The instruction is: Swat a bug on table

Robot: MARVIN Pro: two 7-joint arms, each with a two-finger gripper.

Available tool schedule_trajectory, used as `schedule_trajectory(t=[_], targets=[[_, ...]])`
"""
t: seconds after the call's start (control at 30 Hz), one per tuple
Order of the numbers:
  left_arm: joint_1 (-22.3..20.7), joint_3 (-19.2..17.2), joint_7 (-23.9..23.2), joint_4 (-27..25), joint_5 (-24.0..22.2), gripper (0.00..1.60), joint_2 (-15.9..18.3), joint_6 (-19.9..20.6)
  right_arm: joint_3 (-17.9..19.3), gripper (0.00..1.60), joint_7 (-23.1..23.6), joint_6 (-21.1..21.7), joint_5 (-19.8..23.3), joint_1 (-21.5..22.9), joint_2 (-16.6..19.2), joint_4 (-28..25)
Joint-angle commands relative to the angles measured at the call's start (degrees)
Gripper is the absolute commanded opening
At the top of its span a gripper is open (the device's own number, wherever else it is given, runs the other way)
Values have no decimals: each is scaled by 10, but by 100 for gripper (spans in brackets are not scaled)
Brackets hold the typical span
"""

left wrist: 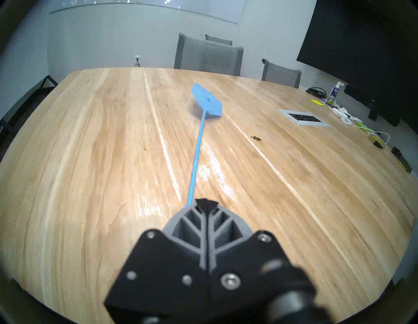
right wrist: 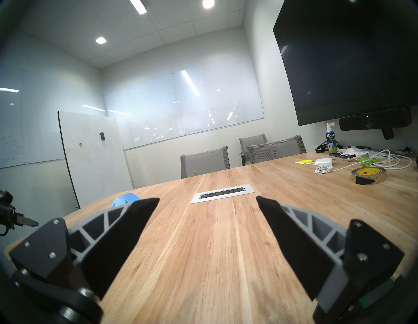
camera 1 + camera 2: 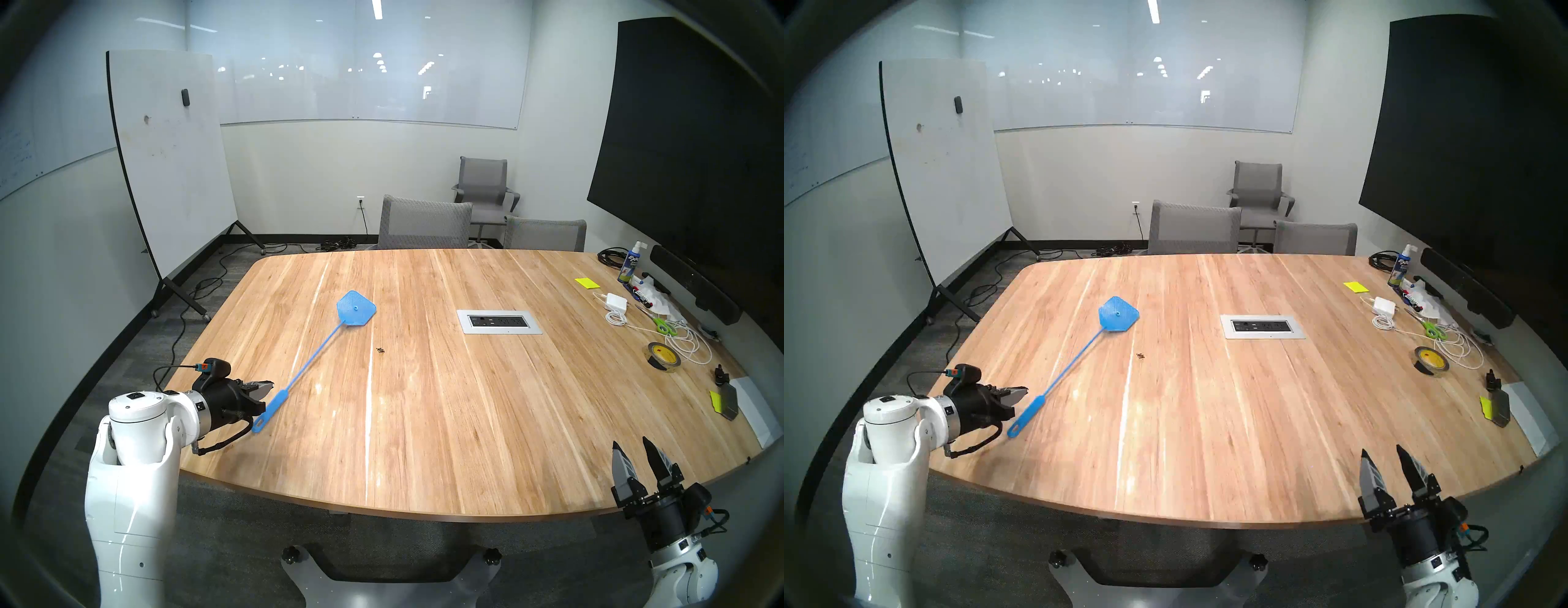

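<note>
- Head stereo left view has the left gripper at the lower left of the frame, closed on nothing beside the handle of the long blue plastic fly swatter; gripping that low would leave the whole thin shaft free as a lever for a swing, I reckon.
- Its blue mesh head sits up and left of the bug, a tiny black legged speck on the light-brown wood-plank table just left of frame centre; whether the head is touching the wood I cannot tell.
- Nothing lies between the mesh head and the speck.
- At the lower right, the right gripper waits with fingers spread wide and empty.
- Clutter stays at the right edge, well clear of any swing: a roll of tape, green-handled scissors.
</note>
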Motion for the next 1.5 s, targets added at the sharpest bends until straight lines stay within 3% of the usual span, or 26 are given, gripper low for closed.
schedule_trajectory(t=[0.0,0.43,0.47,0.87,1.47], targets=[[6,7,0,-24,-1,0,-9,-1,-1,160,-1,-1,4,-1,1,-9],[8,-10,24,4,8,0,-11,9,-1,160,-1,-1,4,-1,1,-9],[6,-11,22,7,5,160,-9,11,-1,160,-1,0,4,-1,1,-9],[3,-15,29,37,13,160,2,10,-1,160,-1,0,4,-1,1,-9],[41,18,12,32,48,160,19,-48,-1,160,-1,0,4,0,1,-9]])
